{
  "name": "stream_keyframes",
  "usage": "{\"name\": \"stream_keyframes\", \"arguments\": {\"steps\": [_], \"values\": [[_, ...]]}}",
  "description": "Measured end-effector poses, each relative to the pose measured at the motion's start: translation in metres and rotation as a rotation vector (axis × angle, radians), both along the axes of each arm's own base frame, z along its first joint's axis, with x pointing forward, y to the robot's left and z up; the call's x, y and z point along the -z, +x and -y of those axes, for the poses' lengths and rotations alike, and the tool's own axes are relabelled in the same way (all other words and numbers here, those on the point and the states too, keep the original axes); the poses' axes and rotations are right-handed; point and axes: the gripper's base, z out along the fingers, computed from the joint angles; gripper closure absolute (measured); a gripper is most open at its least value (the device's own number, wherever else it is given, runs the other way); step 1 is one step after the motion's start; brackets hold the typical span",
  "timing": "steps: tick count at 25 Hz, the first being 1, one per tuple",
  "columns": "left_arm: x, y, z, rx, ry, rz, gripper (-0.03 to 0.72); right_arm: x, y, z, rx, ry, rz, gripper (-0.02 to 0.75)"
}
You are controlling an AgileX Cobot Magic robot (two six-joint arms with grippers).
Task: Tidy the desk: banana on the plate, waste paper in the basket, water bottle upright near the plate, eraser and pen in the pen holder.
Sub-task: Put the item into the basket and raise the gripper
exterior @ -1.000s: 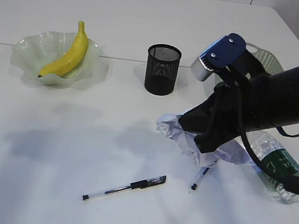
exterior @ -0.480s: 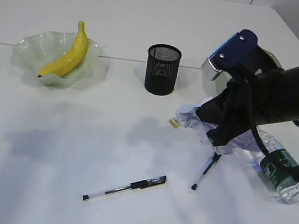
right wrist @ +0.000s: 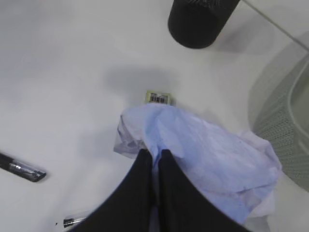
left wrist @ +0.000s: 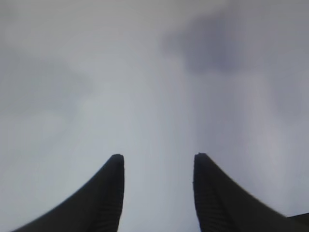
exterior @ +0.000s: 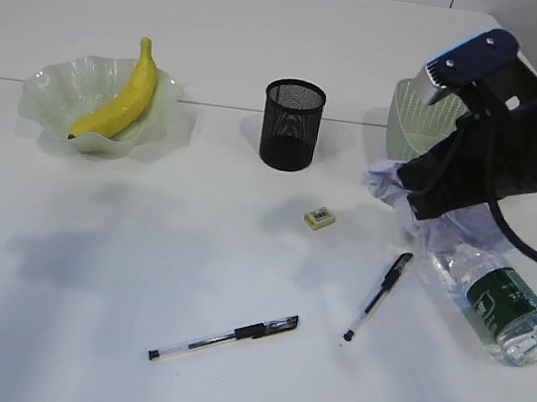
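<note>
Left end effector [left wrist: 154, 193] hangs over bare tabletop [left wrist: 145, 72] with jaws parted and nothing between them; right end effector [right wrist: 154, 164] is clamped on the crumpled waste paper [right wrist: 207, 154], held above the surface just beside the basket [exterior: 412, 106], presumably for dropping in. From left: banana [exterior: 123, 96] on plate [exterior: 48, 95], pen holder [exterior: 291, 124], pens [exterior: 224, 337] [exterior: 378, 296], eraser [exterior: 320, 217] loose, and water bottle [exterior: 498, 308] on its side.

No legible words, brands or numbers anywhere. Only a barcode printed on the eraser [right wrist: 159, 98], near the pen holder, bars visible but no digits readable. Pale marks on the dark green label of the water bottle [exterior: 500, 304] at far right, too small to read.
</note>
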Motion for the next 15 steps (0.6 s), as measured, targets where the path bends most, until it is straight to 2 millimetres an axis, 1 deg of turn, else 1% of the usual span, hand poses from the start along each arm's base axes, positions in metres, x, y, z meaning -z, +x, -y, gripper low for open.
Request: {"name": "stream_keyframes", "arguments": {"steps": [5, 9, 13, 15], "values": [[0.000, 0.001, 0.000, -0.001, 0.000, 0.010, 0.359, -0.015, 0.010, 0.002, 0.038, -0.010, 0.036, 0.741], [-0.001, 0.001, 0.000, -0.001, 0.000, 0.016, 0.359, -0.013, 0.022, 0.005, 0.102, -0.060, -0.019, 0.741], [-0.001, 0.001, 0.000, -0.001, 0.000, 0.017, 0.359, -0.016, 0.038, 0.010, 0.227, -0.092, -0.068, 0.741], [-0.001, 0.001, 0.000, -0.001, 0.000, 0.017, 0.359, -0.024, 0.046, 0.013, 0.301, -0.093, -0.060, 0.741]]}}
